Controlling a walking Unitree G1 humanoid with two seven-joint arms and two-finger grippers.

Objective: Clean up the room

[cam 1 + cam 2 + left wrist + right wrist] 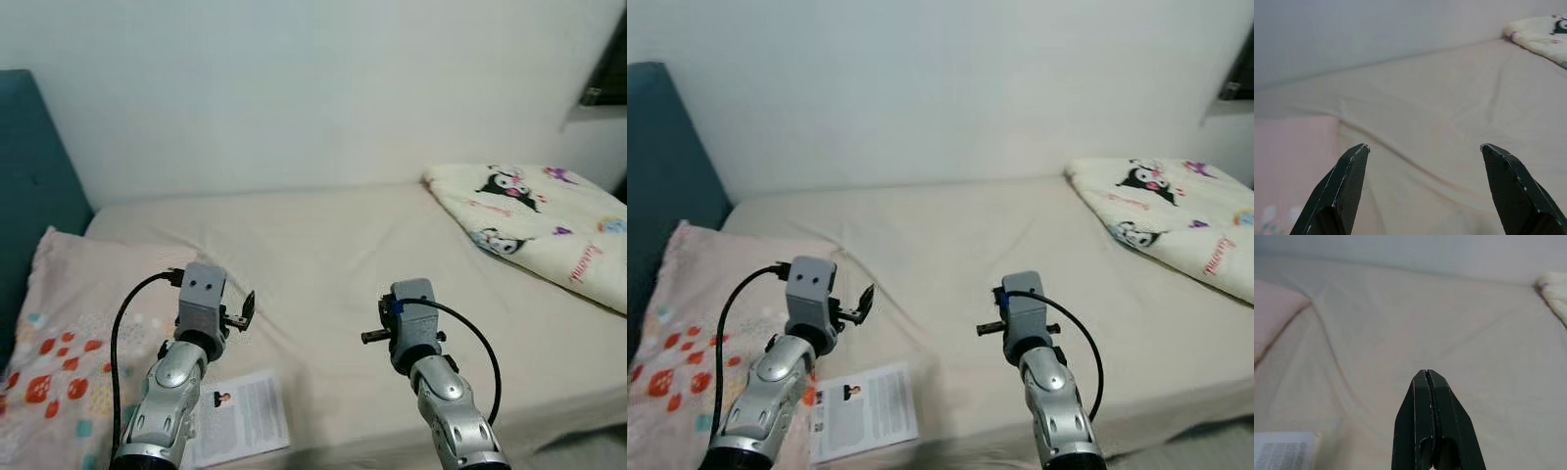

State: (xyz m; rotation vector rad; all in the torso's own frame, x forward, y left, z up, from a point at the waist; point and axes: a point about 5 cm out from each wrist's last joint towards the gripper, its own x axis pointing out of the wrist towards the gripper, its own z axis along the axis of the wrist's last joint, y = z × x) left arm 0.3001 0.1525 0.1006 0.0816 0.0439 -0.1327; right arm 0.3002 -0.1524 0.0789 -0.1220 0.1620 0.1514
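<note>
Both arms are hovering over the bed (pixel 333 245). L gripper (pixel 1425 149) is gaping wide, empty; R gripper (pixel 1426 377) is pinching closed on nothing. Leaflet (pixel 240 413) is lying at bed's near edge, just beside pink pillow (pixel 69 333); cartoon blanket (pixel 534 220) is sitting far R.
</note>
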